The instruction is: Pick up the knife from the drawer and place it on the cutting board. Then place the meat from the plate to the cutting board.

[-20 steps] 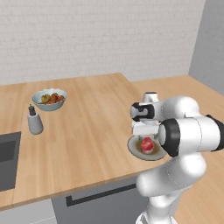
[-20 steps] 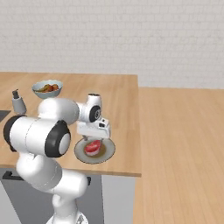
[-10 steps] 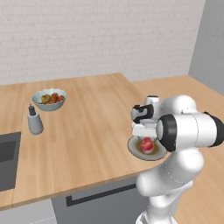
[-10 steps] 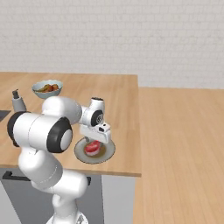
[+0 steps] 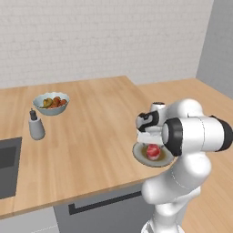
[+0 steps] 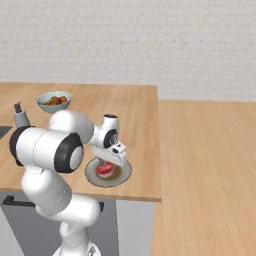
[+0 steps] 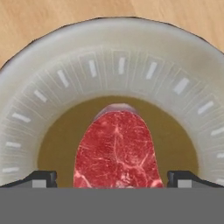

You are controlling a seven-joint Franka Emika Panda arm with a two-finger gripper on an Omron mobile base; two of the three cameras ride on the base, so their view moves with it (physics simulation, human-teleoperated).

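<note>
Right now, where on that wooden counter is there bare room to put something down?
Bare wood runs between the fruit bowl and the plate, and along the back wall. It is crowded at the counter's corner, where the gripper hangs open over the meat.

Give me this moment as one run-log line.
phase: reaching for meat | gripper: open, fingertips either side of meat, above plate | meat: on plate, not gripped | plate: near counter edge

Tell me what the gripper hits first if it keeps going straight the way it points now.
Most likely the meat: the open gripper points down at it, one finger tip to each side, on the plate. How much gap remains is hard to judge.
</note>
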